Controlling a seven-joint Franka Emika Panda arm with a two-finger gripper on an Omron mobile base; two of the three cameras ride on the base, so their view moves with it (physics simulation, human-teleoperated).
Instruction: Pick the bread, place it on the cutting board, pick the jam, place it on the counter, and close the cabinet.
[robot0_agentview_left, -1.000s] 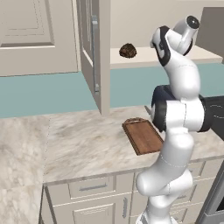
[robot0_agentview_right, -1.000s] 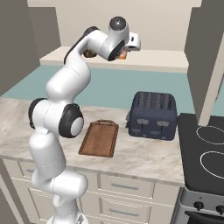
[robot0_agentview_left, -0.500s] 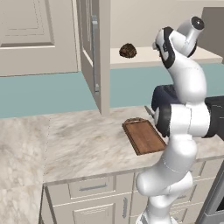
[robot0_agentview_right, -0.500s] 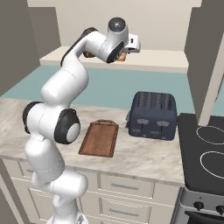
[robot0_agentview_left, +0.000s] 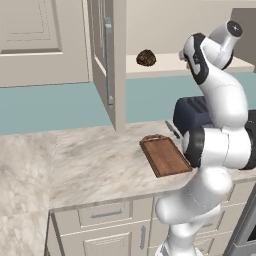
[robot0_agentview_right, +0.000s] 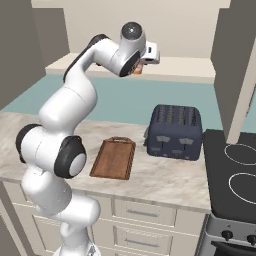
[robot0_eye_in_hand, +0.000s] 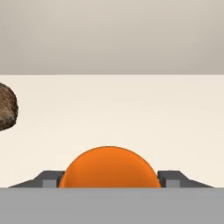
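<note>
Cabinet door hanging open, I see bread sitting on cream shelf inside. Hand view: jam right up close, sitting between spread fingertips of gripper; can't tell if they touch it. Cutting board bare on counter, toaster beside it.

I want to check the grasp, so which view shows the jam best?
The hand view: the jam sits large between the gripper fingertips. The right base view shows an orange sliver behind the hand; the left base view, hardly anything.
</note>
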